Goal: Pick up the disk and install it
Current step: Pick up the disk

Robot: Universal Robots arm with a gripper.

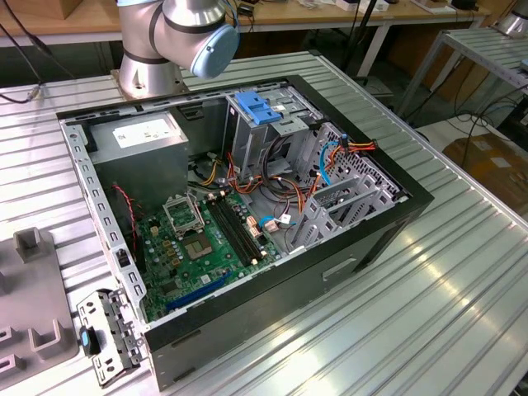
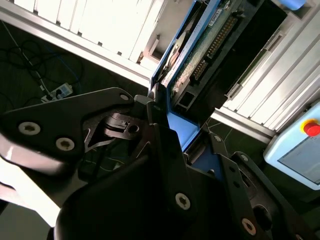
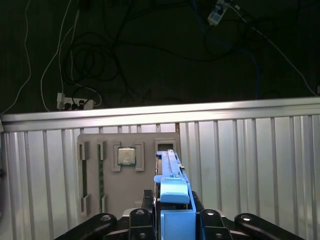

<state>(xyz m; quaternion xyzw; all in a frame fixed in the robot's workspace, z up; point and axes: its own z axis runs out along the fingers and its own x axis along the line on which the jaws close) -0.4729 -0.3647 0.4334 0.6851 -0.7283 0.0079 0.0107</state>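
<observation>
Ribbed aluminium surface [image 1: 462,272], shiny and grooved lengthwise, is carrying an open black computer case [image 1: 371,239] in the exterior view. Inside the case, a green motherboard [image 1: 206,247], a grey power-supply box [image 1: 144,132] and a tall perforated metal cage [image 1: 247,144] topped by a blue plastic bracket [image 1: 258,109] are lying exposed. The silver arm [image 1: 177,33] is standing behind the case, its upper part cut off by the frame edge.

In the first wrist view the gripper [image 3: 175,205], black with bolted links, is clamping the disk [image 3: 172,172], its jaws closed against the blue plastic carrier rails. The disk is facing the camera edge-on, so its label is hidden. Beyond it a flat grey fixture tray [image 3: 130,192] is lying on the ribbed surface, with a square processor chip [image 3: 126,156] sitting in one recess.

In the second wrist view the disk [image 2: 200,55] is showing a sliver of green circuit board and a connector row, while the gripper's dark body is covering its lower end.
</observation>
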